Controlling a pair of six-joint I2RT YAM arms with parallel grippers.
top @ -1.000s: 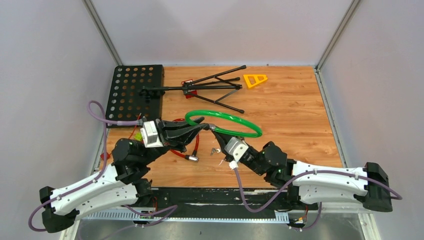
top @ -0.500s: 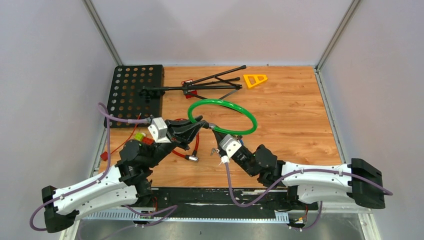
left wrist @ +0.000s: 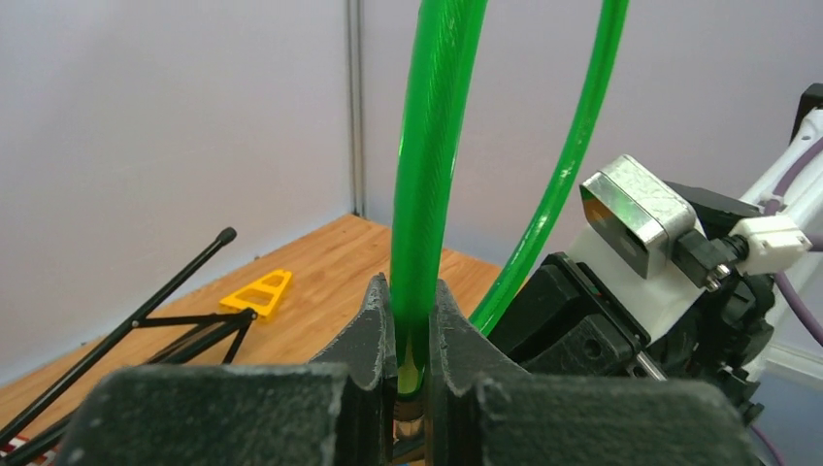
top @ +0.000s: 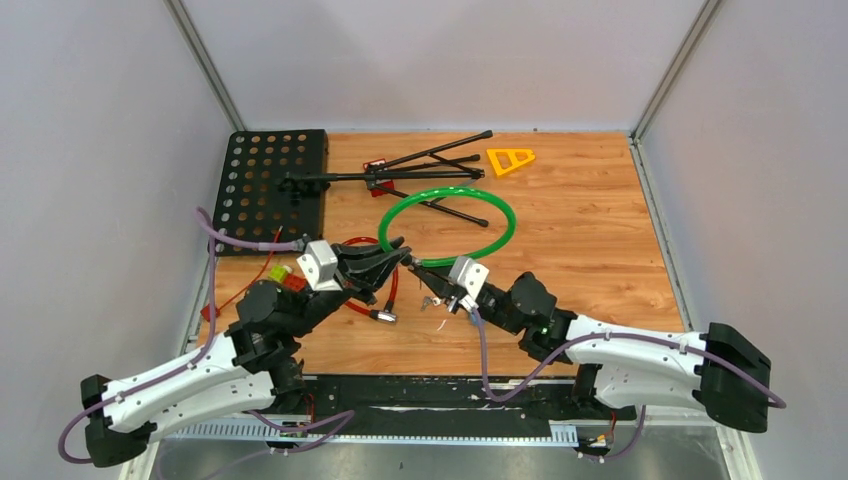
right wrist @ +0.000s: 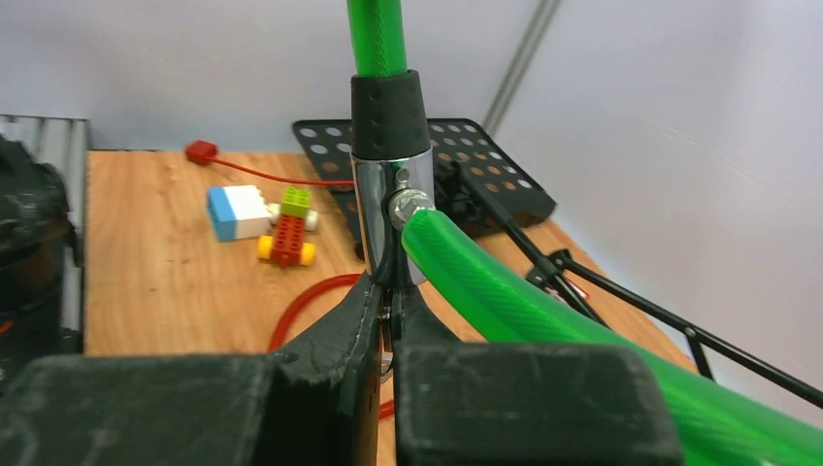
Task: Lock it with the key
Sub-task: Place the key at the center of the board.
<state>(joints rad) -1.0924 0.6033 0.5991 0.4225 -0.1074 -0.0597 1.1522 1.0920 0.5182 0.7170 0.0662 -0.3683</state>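
Green cable lock [left wrist: 432, 165] is held up over the middle of the wooden worktop [top: 590, 270], its loop reaching toward the far side. The left fingers [left wrist: 369, 335] are clenched on the green cable, which rises straight out from between them. The right fingers [right wrist: 354, 320] are pressed together just beneath the lock's chrome barrel [right wrist: 378, 209], pinching a thin metal piece too hidden to identify. A small bunch of keys [top: 431, 300] shows just below them in the overhead view.
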